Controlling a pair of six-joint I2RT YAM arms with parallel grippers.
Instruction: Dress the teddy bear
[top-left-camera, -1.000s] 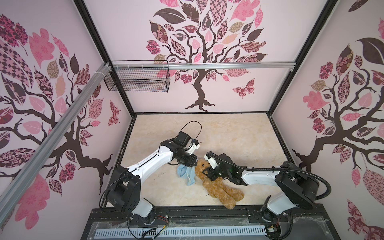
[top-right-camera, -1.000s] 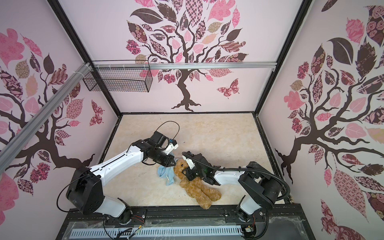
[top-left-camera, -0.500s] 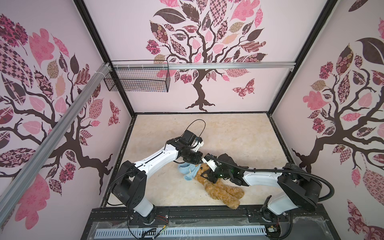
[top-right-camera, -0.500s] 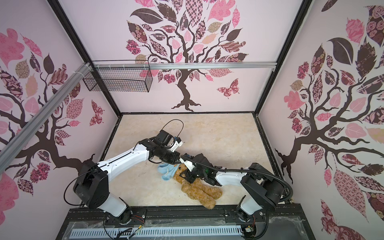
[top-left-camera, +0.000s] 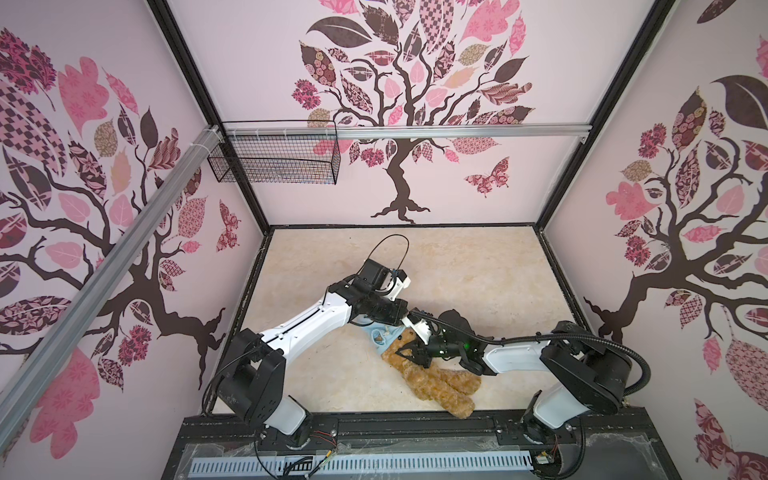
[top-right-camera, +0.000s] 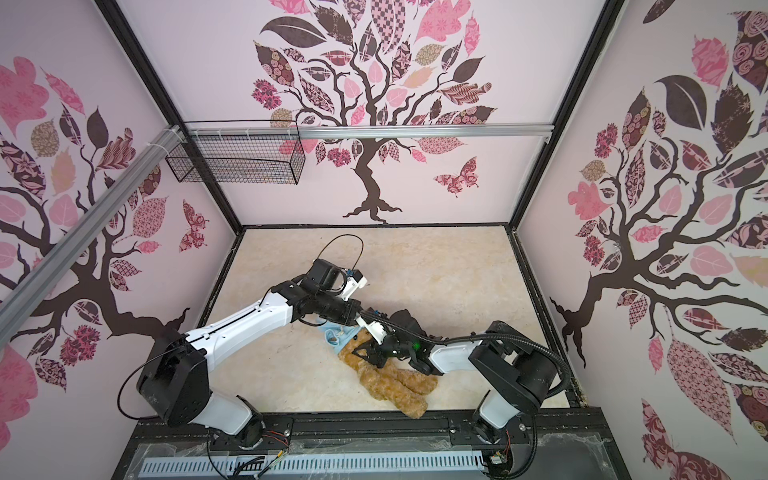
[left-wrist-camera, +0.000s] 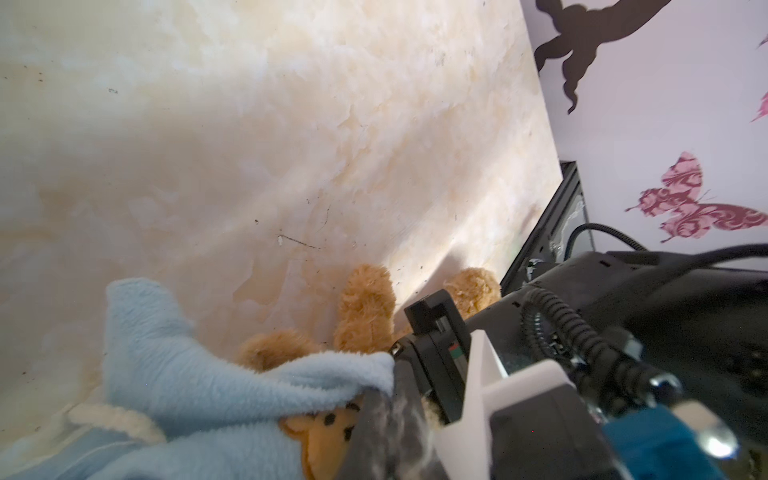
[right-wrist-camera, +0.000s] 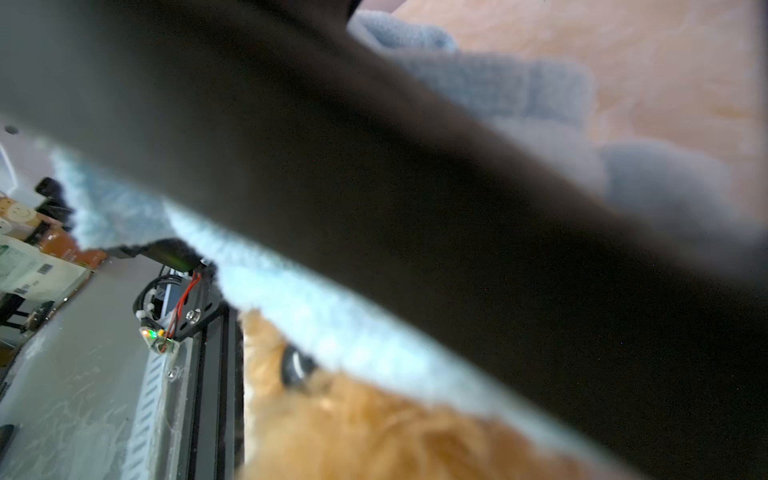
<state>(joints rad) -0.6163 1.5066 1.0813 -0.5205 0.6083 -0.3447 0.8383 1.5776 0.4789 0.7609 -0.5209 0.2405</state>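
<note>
Two units: left end effector (left-wrist-camera: 390, 409) clenched on light blue fleece shirt (left-wrist-camera: 199, 374); right end effector (top-left-camera: 409, 353) over golden-brown plush teddy bear (top-left-camera: 434, 384), grasp unclear.

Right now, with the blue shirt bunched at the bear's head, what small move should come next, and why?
Probably draw the hem down over the head, toward the legs. The left gripper is shut on the hem of the light blue shirt, and in the right wrist view an eye of the teddy bear peeks out just under it, so the head seems only partly through.
</note>
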